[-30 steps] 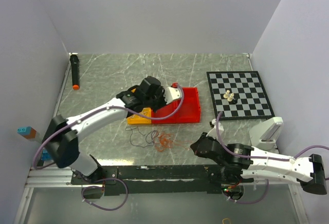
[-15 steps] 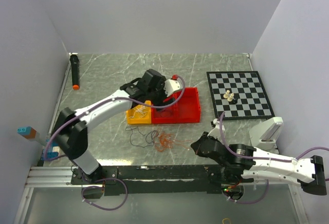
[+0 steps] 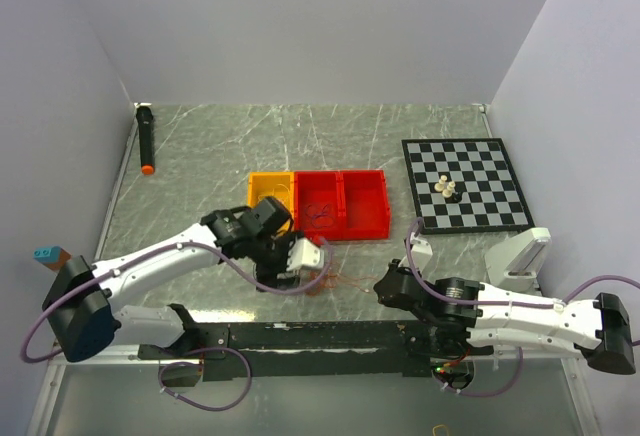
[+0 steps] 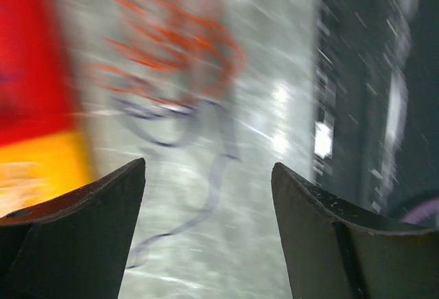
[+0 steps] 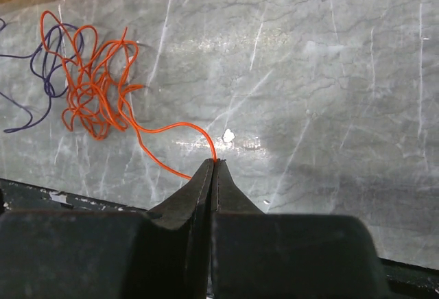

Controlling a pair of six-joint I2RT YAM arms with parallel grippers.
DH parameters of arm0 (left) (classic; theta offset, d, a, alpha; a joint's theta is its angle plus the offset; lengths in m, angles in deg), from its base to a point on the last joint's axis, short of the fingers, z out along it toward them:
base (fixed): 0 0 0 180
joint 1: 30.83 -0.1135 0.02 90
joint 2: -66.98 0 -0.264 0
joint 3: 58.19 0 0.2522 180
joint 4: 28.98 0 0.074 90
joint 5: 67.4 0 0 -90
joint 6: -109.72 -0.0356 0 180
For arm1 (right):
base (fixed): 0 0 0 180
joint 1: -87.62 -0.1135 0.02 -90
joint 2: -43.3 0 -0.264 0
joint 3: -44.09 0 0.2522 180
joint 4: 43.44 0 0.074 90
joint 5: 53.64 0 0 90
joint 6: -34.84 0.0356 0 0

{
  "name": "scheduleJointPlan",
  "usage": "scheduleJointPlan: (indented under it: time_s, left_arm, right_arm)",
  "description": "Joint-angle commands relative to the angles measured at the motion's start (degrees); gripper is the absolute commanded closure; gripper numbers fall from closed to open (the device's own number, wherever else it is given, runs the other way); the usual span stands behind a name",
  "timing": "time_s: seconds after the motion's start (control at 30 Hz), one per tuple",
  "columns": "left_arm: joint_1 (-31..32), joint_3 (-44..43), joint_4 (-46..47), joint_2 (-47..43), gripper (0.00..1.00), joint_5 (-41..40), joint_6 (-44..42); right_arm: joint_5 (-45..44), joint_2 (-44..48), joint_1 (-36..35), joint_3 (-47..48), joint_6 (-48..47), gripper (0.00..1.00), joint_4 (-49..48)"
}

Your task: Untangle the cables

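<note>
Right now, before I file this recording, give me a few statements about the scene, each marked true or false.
1. The right gripper is shut on the orange cable. True.
2. The left gripper also grips that cable. False: its fingers stand open with nothing between them.
3. The orange cable lies inside the red tray. False: it lies on the table, on the near side of the tray.
4. The chessboard is bare. False: pale pieces stand on it.
5. A black marker lies near the table's far left edge. True.
</note>
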Motion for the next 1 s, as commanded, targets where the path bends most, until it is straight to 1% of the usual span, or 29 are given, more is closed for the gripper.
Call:
scheduleJointPlan:
  time_s: [0.0, 0.17, 0.3, 0.33, 0.43, 0.5, 0.7, 0.83, 0.87, 0.97]
  left_arm:
    - [1.8, 2.7, -0.2, -0.1, 0.22, 1.3, -3.0]
    - [2.1, 6.2, 6.3, 2.9, 0.24, -1.9, -1.9]
    - [2.9, 7.0, 10.5, 4.8, 0.28, -4.3, -1.0]
    - [3.2, 7.1, 11.2, 5.2, 0.31, -4.7, -0.9]
    - [3.5, 8.5, 13.5, 5.3, 0.47, -5.6, -0.7]
    - [3.6, 9.2, 14.9, 5.4, 0.54, -6.1, -0.2]
    - [4.8, 11.2, 17.4, 6.0, 0.64, -6.3, 0.5]
    - [5.5, 12.5, 17.9, 6.0, 0.66, -7.2, -0.6]
    - [5.6, 12.5, 18.5, 5.8, 0.71, -7.8, -0.4]
    - [5.5, 10.1, 17.8, 4.8, 0.9, -9.2, 1.2]
  right_arm:
    - [-2.1, -0.4, -0.5, 2.8, 1.1, 1.0, 1.2]
    - [-2.2, -0.6, -0.6, 2.9, 1.8, 1.0, 1.3]
    - [-2.5, -0.7, -0.4, 3.1, 1.7, 1.0, 1.6]
    - [-2.6, -0.6, -0.6, 3.1, 1.5, 1.0, 1.6]
    - [-2.7, -0.5, -0.5, 3.1, 1.3, 1.0, 1.7]
    - [-2.7, -0.1, -0.5, 3.1, 1.3, 1.0, 1.8]
    - [-3.1, 0.7, -0.6, 3.3, 1.2, 1.0, 2.6]
    - [-3.3, 0.7, -0.4, 3.3, 1.4, 1.0, 3.1]
    - [-3.3, 0.6, -0.4, 3.3, 1.5, 1.0, 3.3]
    - [-3.1, 0.4, -0.6, 2.8, 1.8, 1.0, 3.0]
